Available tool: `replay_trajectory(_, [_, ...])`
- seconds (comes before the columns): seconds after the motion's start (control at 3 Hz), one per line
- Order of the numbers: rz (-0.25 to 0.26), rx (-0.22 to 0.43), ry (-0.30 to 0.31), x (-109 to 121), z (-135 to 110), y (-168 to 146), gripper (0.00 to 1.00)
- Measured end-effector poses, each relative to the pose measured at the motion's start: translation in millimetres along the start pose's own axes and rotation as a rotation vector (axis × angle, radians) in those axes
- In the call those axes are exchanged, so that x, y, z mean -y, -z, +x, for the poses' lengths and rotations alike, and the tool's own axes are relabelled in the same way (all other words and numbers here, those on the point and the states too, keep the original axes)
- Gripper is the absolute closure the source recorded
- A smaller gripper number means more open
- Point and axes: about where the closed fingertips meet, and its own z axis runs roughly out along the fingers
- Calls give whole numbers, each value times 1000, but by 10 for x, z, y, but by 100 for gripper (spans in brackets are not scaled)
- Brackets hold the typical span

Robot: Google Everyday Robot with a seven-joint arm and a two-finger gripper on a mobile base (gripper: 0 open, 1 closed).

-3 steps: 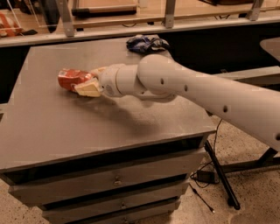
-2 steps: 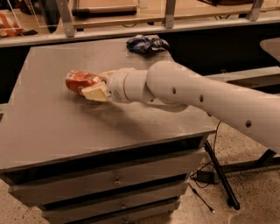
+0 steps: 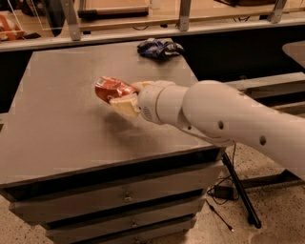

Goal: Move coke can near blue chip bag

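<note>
The coke can [image 3: 110,88] is a dented red can with white lettering, held on its side above the middle of the grey table [image 3: 57,128]. My gripper [image 3: 125,96] is shut on the coke can, with one cream finger below it and one behind it, at the end of the thick white arm [image 3: 224,119] that reaches in from the right. The blue chip bag [image 3: 158,48] is a dark blue wrinkly bag with white markings, lying at the table's far edge, beyond and to the right of the can.
The table is a cabinet with drawers [image 3: 124,195] under its front edge. A wooden shelf with metal posts [image 3: 183,14] runs behind the table. Cables and a black stand leg [image 3: 240,190] lie on the floor at the right.
My gripper has carried the coke can to the right and slightly up, off the left part of the table toward the middle. The blue chip bag has not moved.
</note>
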Motion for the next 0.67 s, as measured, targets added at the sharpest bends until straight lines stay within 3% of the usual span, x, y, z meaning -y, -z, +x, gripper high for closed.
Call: replay_trajectory(0.67, [379, 41, -18, 699, 55, 723, 100])
